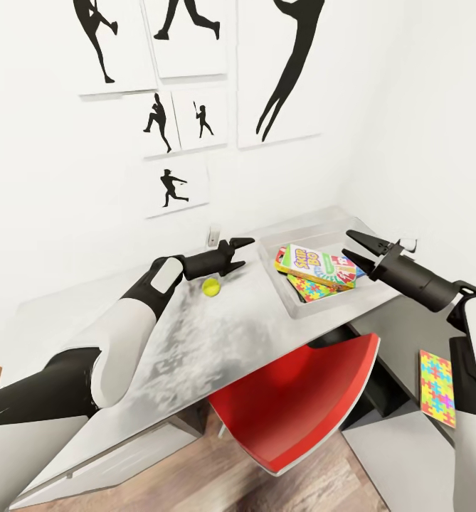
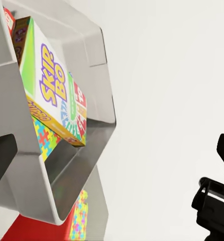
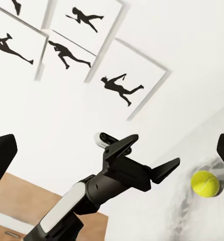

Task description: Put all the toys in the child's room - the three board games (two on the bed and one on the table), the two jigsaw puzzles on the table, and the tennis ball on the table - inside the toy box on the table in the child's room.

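A yellow-green tennis ball (image 1: 210, 286) (image 3: 205, 183) rests on the light grey table (image 1: 195, 341). My left gripper (image 1: 243, 254) (image 3: 153, 156) hovers open just above and beyond it, holding nothing. The toy box (image 1: 274, 279) (image 2: 87, 45) sits at the table's right end. Inside it a SKIP BO board game (image 1: 316, 264) (image 2: 54, 90) lies over a jigsaw puzzle (image 1: 307, 289) (image 2: 44, 140). My right gripper (image 1: 347, 244) is open and empty over the box's right side. Another jigsaw puzzle (image 1: 437, 387) (image 2: 79, 218) lies on the lower dark desk at the right.
A red chair (image 1: 294, 398) stands tucked under the table's front edge, between the table and the lower dark desk (image 1: 408, 434). A white wall with black sports silhouettes (image 1: 188, 121) runs close behind the table. Wood floor shows below.
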{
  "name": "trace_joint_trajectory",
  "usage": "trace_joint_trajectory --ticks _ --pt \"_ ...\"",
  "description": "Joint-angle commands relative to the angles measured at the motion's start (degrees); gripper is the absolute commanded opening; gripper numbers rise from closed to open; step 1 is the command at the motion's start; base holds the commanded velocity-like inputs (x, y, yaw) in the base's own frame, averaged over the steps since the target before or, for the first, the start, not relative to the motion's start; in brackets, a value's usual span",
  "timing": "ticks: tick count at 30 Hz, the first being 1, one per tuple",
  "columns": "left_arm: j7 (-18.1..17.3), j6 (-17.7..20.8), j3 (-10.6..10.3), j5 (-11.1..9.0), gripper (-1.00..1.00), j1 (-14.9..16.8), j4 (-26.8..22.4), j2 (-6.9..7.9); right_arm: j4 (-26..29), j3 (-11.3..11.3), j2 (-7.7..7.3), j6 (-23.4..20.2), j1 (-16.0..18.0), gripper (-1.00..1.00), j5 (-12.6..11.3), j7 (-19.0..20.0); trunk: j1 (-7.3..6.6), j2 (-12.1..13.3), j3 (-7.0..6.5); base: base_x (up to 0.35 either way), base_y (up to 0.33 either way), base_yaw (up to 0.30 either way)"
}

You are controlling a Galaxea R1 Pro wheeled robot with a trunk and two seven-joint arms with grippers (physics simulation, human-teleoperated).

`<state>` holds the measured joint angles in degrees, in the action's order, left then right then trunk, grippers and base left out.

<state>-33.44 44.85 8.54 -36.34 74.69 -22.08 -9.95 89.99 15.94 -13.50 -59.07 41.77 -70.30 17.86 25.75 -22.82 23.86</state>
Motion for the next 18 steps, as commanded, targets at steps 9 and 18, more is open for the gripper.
trace_joint_trajectory --ticks 9,18 --pt "-0.13 5.93 0.37 0.09 1.0 -0.03 0.02 1.22 0.0 -0.23 -0.22 -0.4 -0.02 1.0 0.63 -2.27 0.03 -0.1 0.09 0.0 0.0 0.0" --pt "-0.21 6.81 0.39 0.04 1.0 -0.69 0.02 2.74 -0.24 -0.18 0.36 -0.54 0.19 1.0 0.53 -3.56 0.03 -0.1 0.09 0.0 0.0 0.0"
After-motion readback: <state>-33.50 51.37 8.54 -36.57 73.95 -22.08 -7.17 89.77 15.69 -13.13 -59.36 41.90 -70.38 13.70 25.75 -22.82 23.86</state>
